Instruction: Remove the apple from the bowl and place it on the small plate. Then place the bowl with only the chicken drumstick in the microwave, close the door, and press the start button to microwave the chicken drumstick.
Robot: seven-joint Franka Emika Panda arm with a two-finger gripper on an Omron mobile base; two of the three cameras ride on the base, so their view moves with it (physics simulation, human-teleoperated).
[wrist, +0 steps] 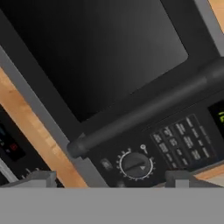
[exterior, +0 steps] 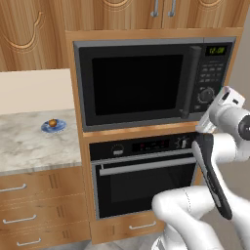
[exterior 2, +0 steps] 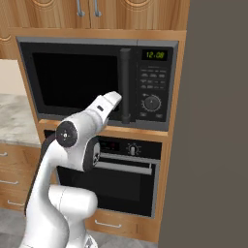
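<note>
Microwave (exterior: 146, 85) window dark, inside hidden past tool; apple (exterior: 52, 122) on small plate (exterior: 53, 126) too small; oven (exterior: 146, 176) partly arm-covered.

Kitchen w/ warm wood cabinets (exterior: 34, 29) carrying carved curved grooves; upper doors above had metal handles (exterior: 163, 7). Tall wood column housed built-in appliances; lower one was an oven (exterior: 146, 176) w/ dark glass, horizontal bar handle, small knobs & red display. To left, a marbled pale grey counter (exterior: 29, 146) ran under a plain cream wall (exterior: 34, 90). Below counter: wood drawers (exterior: 29, 210) w/ slim metal pulls. On right, a flat grey-brown panel (exterior 2: 218, 121) rose floor to top. Floor (exterior 2: 9, 227) was grey. Light even, soft.
</note>
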